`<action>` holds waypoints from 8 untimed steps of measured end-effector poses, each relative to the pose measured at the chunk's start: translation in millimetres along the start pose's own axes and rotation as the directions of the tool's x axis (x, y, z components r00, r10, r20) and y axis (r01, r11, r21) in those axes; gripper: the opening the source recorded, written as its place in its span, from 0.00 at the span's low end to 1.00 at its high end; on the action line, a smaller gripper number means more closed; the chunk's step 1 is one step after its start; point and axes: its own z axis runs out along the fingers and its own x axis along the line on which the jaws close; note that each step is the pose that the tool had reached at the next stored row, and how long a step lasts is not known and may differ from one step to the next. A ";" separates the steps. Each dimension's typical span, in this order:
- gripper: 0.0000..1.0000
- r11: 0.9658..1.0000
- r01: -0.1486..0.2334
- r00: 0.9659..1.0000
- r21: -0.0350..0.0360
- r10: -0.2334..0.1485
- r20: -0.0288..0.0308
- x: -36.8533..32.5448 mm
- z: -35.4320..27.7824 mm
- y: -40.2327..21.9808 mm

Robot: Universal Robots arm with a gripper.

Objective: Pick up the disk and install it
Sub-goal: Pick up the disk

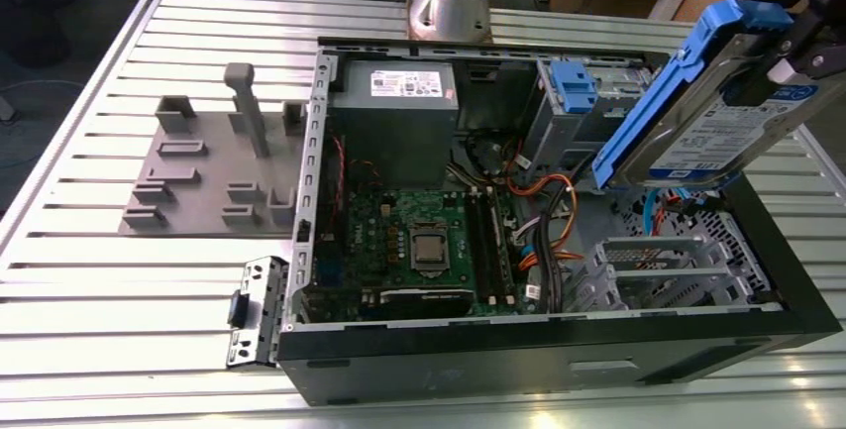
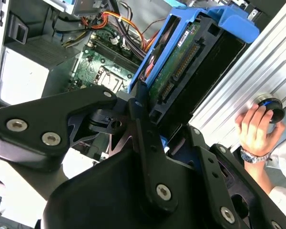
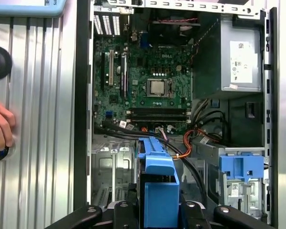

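Disk [image 1: 714, 137] up in the air, blue bracket and all, clamped tight in the gripper [image 2: 169, 117], which is closed on one end. It hangs steeply tilted over the open computer case [image 1: 556, 350], at the exterior view's right. Below it lie the green motherboard [image 1: 423, 241] and the drive bay with its blue latch [image 1: 572, 82]. Out on the slatted table [image 1: 133, 330] beside the case, a person's hand [image 2: 255, 126] rests by a black knob [image 2: 271, 105], touching it.
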 end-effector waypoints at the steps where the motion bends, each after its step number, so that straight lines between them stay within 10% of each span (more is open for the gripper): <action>1: 0.36 1.000 0.000 1.000 0.000 0.000 0.000 0.1 0.5 -1.2; 8: 0.36 1.000 0.000 1.000 0.000 0.000 0.000 0.9 4.3 -13.2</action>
